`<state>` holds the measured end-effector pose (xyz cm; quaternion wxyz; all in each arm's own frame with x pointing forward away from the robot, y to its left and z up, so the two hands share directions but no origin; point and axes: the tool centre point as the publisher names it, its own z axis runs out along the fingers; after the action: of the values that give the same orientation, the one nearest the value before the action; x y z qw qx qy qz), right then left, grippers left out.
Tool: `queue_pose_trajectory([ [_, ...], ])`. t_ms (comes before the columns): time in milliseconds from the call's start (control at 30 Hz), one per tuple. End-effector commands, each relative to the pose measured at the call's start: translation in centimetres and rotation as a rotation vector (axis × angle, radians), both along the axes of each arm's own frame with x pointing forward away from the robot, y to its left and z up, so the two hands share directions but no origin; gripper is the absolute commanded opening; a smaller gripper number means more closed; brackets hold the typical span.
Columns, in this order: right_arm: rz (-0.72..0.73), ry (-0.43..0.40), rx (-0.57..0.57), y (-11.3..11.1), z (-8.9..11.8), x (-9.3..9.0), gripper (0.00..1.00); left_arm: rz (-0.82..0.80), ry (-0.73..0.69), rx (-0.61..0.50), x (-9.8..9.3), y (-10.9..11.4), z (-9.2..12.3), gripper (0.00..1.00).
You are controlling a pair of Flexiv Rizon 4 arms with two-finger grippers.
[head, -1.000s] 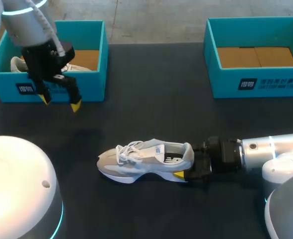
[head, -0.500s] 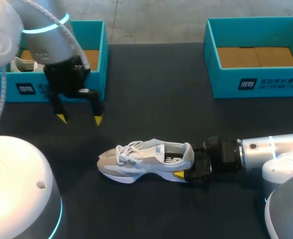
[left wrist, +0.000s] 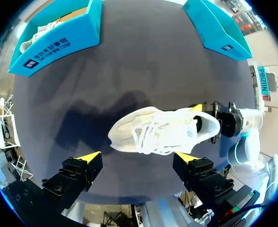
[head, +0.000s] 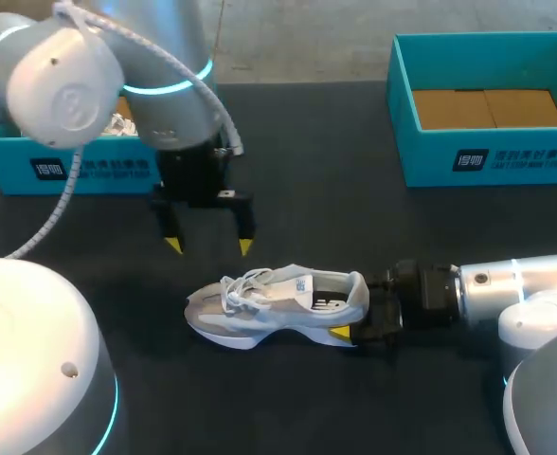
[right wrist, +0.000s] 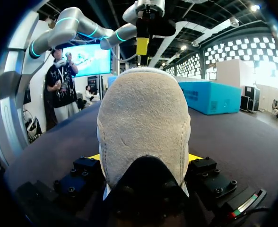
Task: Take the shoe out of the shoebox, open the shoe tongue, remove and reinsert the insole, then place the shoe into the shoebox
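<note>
- Left fingers (head: 172, 245) are spread, with the shoe (head: 278, 305) lying on the desk (head: 316, 190) ahead of them, untouched.
- Right fingers (head: 340, 334) are pinched on its heel.
- Opening the tongue (head: 286, 277) is judged in hand; a descent onto it is called for.

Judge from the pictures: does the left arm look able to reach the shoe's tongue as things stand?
Probably yes. The left gripper hangs open over the shoe, nothing lies between them, and the right gripper holds its heel.
</note>
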<state>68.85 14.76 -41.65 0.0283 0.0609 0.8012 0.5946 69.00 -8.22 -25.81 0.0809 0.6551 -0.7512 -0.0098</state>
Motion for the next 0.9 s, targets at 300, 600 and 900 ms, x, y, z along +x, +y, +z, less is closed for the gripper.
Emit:
queue_pose_trajectory([
  [300,-0.001,0.001,-0.003,-0.1,0.0,-0.1,0.00,0.000,-0.002,0.005,0.0,-0.2,0.0,1.00],
  [600,-0.001,0.001,-0.003,-0.1,0.0,-0.1,0.00,0.007,0.039,0.047,-0.2,-3.7,-0.8,1.00],
  [900,-0.001,0.001,-0.003,-0.1,0.0,-0.1,0.00,0.001,0.076,0.111,0.0,-7.2,-2.5,1.00],
])
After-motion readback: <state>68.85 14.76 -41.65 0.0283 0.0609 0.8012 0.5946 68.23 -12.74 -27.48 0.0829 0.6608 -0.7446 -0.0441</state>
